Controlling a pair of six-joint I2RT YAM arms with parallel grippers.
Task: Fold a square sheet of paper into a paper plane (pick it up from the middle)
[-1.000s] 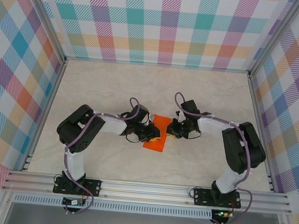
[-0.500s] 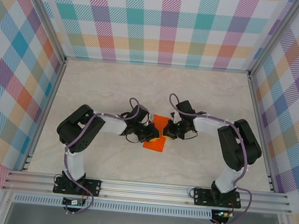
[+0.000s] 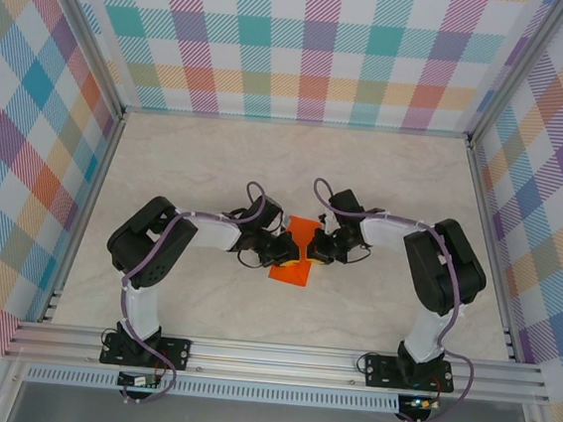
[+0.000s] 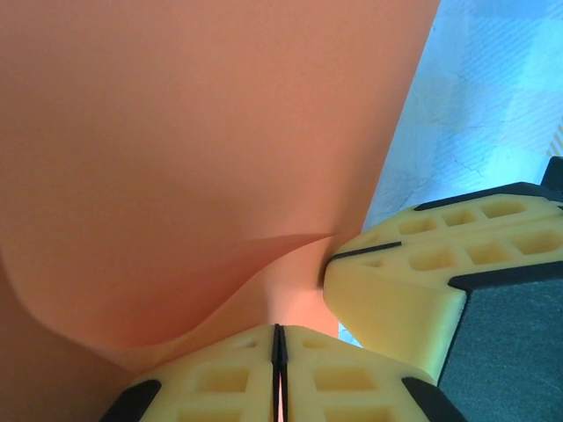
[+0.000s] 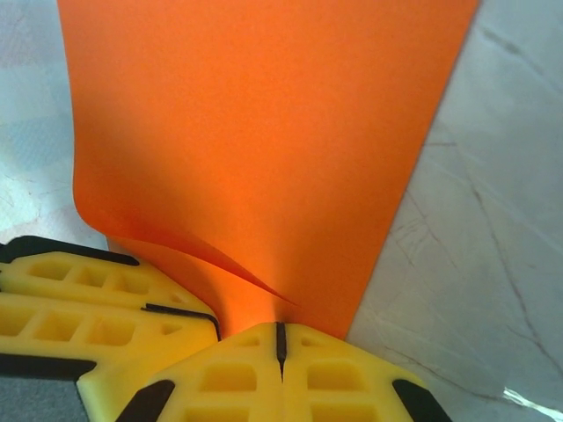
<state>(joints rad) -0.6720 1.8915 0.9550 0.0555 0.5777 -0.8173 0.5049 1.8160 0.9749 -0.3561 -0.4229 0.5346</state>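
Showing a marbled table [image 3: 216,165] enclosed by checked walls [image 3: 316,55], seen from above. The left arm [image 3: 159,244] and right arm [image 3: 446,267] bend inward and meet near the table's middle. The orange paper [image 3: 292,272] lies there between them. Most of it is flat on the table, with a ridge buckled upward across its middle.

Left gripper [image 3: 286,251]: in its wrist view the yellow jaws are nearly closed at the lifted paper [image 4: 176,132] ridge, with the right gripper's fingers [image 4: 396,281] just beside.

Right gripper [image 3: 314,251]: in its wrist view the jaws are closed at the raised paper [image 5: 264,132] ridge, with the left gripper's fingers [image 5: 97,316] alongside.
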